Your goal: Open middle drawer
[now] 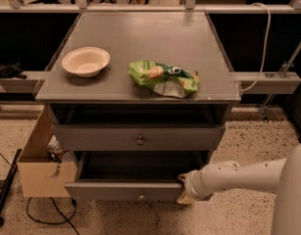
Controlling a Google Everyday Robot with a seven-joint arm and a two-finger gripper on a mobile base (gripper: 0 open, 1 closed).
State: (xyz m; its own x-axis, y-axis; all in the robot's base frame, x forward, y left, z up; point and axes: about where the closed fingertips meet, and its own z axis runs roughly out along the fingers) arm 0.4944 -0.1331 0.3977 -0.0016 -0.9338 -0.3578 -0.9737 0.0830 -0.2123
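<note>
The middle drawer (120,191) is the lower grey drawer in view, with a small round knob (141,196). It stands pulled out, and its dark inside shows empty. My gripper (187,189), on a white arm coming in from the right, is at the right end of this drawer's front panel, touching or nearly touching it. The grey drawer above (139,136), which also has a round knob, is pushed in. Any drawer below is hidden.
On the grey cabinet top (140,38) are a white bowl (86,61) at the left and a green snack bag (163,78) at the centre right. A cardboard box (39,168) stands on the floor at the cabinet's left. Cables lie on the floor.
</note>
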